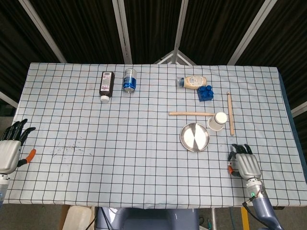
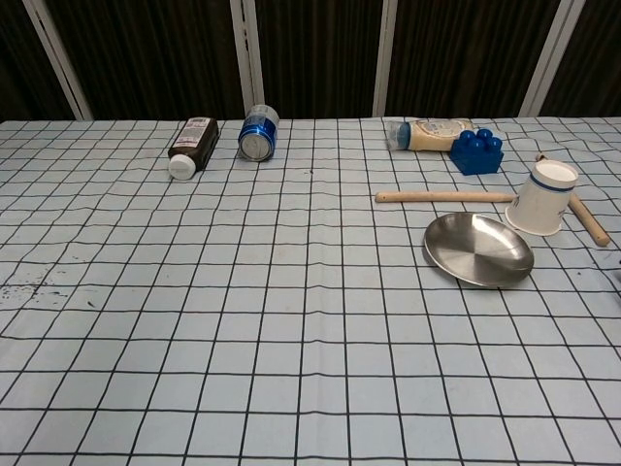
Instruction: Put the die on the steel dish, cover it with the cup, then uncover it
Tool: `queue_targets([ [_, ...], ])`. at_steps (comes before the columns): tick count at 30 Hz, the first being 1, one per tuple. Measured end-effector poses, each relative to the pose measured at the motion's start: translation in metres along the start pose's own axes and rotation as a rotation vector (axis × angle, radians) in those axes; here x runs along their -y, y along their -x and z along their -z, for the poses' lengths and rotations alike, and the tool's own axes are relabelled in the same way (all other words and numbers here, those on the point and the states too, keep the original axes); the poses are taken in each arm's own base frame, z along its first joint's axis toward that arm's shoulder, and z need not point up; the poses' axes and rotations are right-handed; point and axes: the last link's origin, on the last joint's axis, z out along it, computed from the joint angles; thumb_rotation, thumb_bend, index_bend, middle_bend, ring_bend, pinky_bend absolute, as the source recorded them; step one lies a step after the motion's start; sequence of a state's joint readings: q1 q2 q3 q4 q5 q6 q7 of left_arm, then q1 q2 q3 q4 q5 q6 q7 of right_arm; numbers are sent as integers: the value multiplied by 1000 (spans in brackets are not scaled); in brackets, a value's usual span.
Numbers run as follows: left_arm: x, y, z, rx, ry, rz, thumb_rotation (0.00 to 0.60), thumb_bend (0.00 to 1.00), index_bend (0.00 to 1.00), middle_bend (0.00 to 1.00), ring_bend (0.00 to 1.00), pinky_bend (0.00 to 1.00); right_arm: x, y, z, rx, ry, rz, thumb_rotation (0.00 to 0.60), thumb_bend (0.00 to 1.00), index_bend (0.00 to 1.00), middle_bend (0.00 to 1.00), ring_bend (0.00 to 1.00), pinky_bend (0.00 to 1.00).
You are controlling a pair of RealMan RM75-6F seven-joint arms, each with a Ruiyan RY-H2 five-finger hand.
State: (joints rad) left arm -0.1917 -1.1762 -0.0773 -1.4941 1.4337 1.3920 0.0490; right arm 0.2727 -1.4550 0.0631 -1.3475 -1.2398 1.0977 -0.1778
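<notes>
My right robot hand (image 1: 246,165) rests curled on the desk (image 1: 144,143); grasp unclear. No die visible. Steel dish (image 1: 194,137) sits empty, the upturned paper cup (image 1: 218,120) just beside it for covering.

Cup (image 1: 218,120) touching dish (image 1: 194,137) rt-rear; block (image 1: 205,92) behind.

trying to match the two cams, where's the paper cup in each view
Head view: the cup is right of centre, just up and right of the steel dish.
Chest view: the cup is near the right edge, mouth down, behind and right of the dish.
Shared landmark: the blue block, further back from the cup.
</notes>
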Motion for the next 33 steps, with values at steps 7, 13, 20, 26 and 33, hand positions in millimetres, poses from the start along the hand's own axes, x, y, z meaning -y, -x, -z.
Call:
queue_targets([
  [7, 0, 1, 0, 1, -1, -3, 600, 467, 186, 0, 0, 99, -2, 0, 0, -2, 4, -3, 600, 348, 460, 154, 125, 0],
  [13, 0, 1, 0, 2, -2, -4, 600, 467, 187, 0, 0, 98, -2, 0, 0, -4, 5, -2, 600, 348, 489, 154, 125, 0],
  [20, 0, 1, 0, 2, -3, -5, 600, 467, 189, 0, 0, 99, -2, 1, -1, -2, 9, 1, 600, 349, 513, 154, 124, 0],
  [26, -1, 1, 0, 4, -2, -6, 600, 467, 189, 0, 0, 99, -4, 0, 0, -4, 14, 2, 600, 348, 531, 154, 125, 0],
  [33, -1, 1, 0, 5, -2, -6, 600, 468, 189, 0, 0, 99, -4, -1, 1, -8, 11, 3, 600, 356, 546, 154, 124, 0],
])
